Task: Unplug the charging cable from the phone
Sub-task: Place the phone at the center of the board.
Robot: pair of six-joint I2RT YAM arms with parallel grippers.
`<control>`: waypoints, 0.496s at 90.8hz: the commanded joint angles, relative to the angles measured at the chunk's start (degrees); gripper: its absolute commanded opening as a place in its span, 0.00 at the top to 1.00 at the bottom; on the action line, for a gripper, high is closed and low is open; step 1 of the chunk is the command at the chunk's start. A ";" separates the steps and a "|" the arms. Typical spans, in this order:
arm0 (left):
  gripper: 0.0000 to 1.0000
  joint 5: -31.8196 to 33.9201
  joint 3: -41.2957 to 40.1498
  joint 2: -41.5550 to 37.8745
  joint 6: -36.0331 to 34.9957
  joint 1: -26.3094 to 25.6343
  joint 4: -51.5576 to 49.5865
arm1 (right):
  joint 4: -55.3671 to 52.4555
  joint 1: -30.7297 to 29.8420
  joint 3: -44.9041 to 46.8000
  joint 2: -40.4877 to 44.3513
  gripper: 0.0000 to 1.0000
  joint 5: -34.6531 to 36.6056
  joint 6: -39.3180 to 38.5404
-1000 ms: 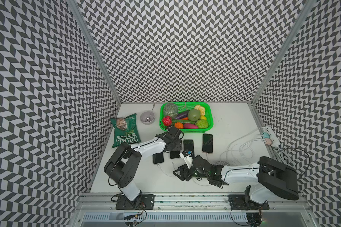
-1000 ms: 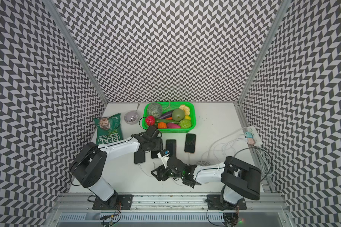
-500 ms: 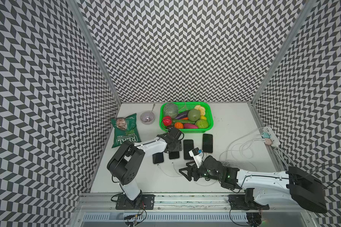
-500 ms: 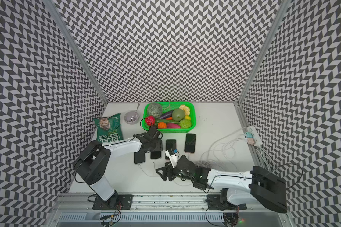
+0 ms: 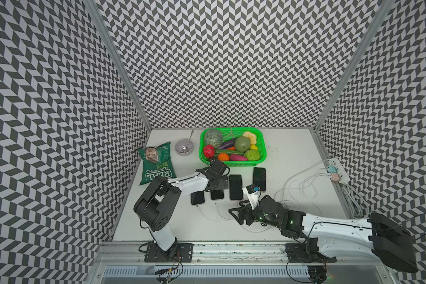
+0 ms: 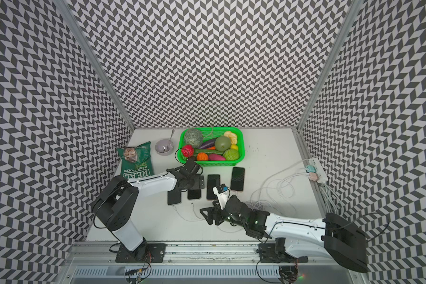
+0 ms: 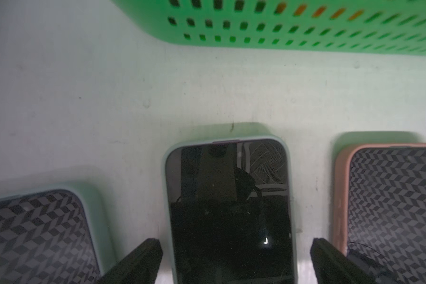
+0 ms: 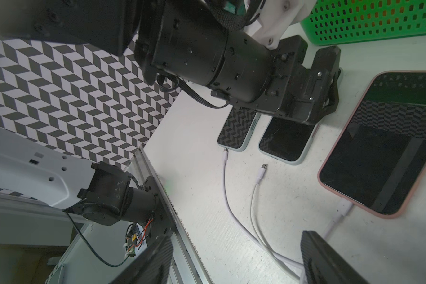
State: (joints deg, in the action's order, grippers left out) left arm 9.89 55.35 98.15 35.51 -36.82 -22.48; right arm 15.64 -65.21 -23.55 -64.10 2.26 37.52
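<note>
Several dark phones lie in a row in front of the basket. My left gripper [image 7: 234,258] is open, its fingers [image 7: 138,263] on either side of the teal-cased phone [image 7: 229,209] with a gap on each side; in both top views it hovers over that phone [image 5: 217,194] [image 6: 194,194]. The phone's white charging cable lies unplugged, its connector [image 8: 263,167] just short of the phone's end [image 8: 285,140]. The neighbouring pink-cased phone keeps its cable plugged in. My right gripper [image 8: 236,260] [image 5: 239,214] is open over the table, with white cables running between its fingers.
A green basket [image 5: 231,163] of toy produce stands behind the phones. A chip bag [image 5: 156,163] and a bowl with a spoon [image 5: 184,147] are at the back left. Loose cable loops [image 5: 300,191] lead to a power strip [image 5: 337,169] on the right edge.
My left gripper has opened wider over the teal-cased phone. My right gripper has widened and moved up and to the right, and the right arm's base link has swung outward.
</note>
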 commanded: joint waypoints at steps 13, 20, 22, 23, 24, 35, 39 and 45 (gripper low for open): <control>0.00 0.38 -0.48 -2.11 -0.58 -0.16 0.99 | -0.71 2.42 1.12 3.83 0.15 1.17 -0.37; 0.00 0.39 -0.30 -2.86 -0.49 -0.39 0.75 | -1.49 3.74 1.21 4.81 0.15 1.00 -0.59; 0.00 0.33 -0.22 -3.11 -0.49 -0.39 0.70 | -1.75 4.10 1.29 5.02 0.15 0.95 -0.60; 0.00 0.32 -0.19 -3.30 -0.47 -0.46 0.69 | -1.84 4.20 1.30 5.20 0.15 0.93 -0.65; 0.00 0.31 -0.17 -3.40 -0.50 -0.54 0.69 | -1.97 4.29 1.31 5.34 0.15 0.87 -0.67; 0.00 -0.34 -0.03 -4.90 -0.56 -1.32 0.92 | -2.95 5.90 1.57 6.40 0.14 0.60 -0.93; 0.00 -0.59 0.19 -5.32 -0.55 -1.61 1.03 | -3.19 6.32 1.65 6.74 0.14 0.49 -1.03; 0.00 -1.05 0.61 -5.68 -0.82 -2.20 0.95 | -3.41 7.03 1.89 7.27 0.13 0.42 -1.04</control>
State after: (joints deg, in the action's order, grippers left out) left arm 9.54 55.29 94.45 35.48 -38.02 -22.28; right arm 11.94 -59.20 -22.41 -58.33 2.76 37.32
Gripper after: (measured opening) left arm 0.993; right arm 0.862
